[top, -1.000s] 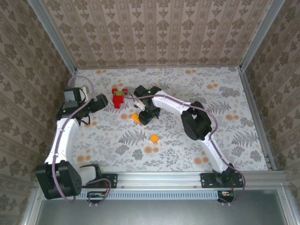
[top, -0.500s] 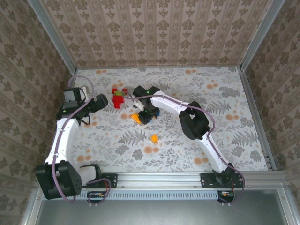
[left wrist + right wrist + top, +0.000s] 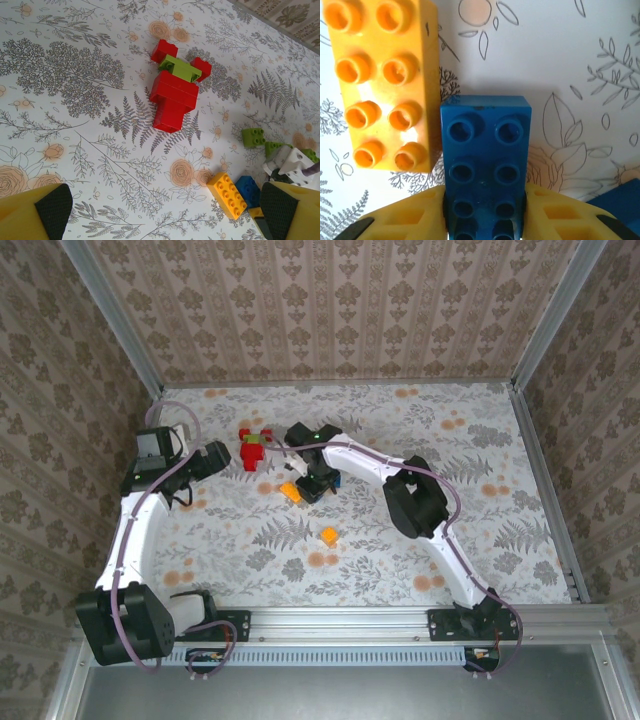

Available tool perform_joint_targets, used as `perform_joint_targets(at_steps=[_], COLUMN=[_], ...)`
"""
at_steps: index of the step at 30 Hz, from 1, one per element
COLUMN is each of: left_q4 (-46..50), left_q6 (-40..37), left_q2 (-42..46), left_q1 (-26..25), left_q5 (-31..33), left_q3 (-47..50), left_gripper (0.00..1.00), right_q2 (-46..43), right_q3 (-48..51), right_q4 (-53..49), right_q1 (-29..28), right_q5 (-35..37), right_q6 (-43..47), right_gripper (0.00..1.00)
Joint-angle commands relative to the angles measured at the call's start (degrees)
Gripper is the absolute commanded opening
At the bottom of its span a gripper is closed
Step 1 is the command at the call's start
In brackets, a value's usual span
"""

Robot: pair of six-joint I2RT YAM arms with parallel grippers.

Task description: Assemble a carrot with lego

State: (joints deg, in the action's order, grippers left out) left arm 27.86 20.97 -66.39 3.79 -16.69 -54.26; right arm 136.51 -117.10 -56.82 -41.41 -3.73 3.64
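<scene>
The blue brick [image 3: 485, 160] sat studs up over the floral bench [image 3: 580, 60], its near end pinched between the right fingers [image 3: 415, 215], just beside an orange eight-stud brick [image 3: 382, 85]. The left fingers [image 3: 42, 212] stood wide apart (holding nothing), facing a red-and-green stack [image 3: 175, 92].

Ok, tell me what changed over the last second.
The right jaws closed from both sides onto the blue brick, which now sits pinched between them. The right arm shifted only slightly. Unchanged: the left jaws stay wide open and parked. The red and green build, the orange brick beside the blue one, and the loose orange piece lie where they were.
</scene>
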Motion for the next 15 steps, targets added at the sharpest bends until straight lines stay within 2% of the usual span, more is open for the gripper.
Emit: perform_joint_targets(at_steps=[1,9,15], left_q4=[0.1,0.0,0.0], left_q6=[-1.0,-1.1,-1.0], left_q2=[-0.1,-0.2,-0.1], left_q1=[-0.2,-0.3,-0.3], left_q5=[-0.5,-0.4,-0.1], left_q3=[-0.8,-0.6,-0.4], left_gripper=[1.0,1.0,1.0], right_q2=[-7.6,-27.6,-37.9], right_q3=[4.5,24.9,37.0], right_q4=[0.2,4.3,7.0], right_q1=[0.2,-2.2,-6.0], right_q5=[-1.0,0.5,0.2], right_q6=[-2.4,-6.1,-10.3], right_gripper=[0.35,0.33,0.33])
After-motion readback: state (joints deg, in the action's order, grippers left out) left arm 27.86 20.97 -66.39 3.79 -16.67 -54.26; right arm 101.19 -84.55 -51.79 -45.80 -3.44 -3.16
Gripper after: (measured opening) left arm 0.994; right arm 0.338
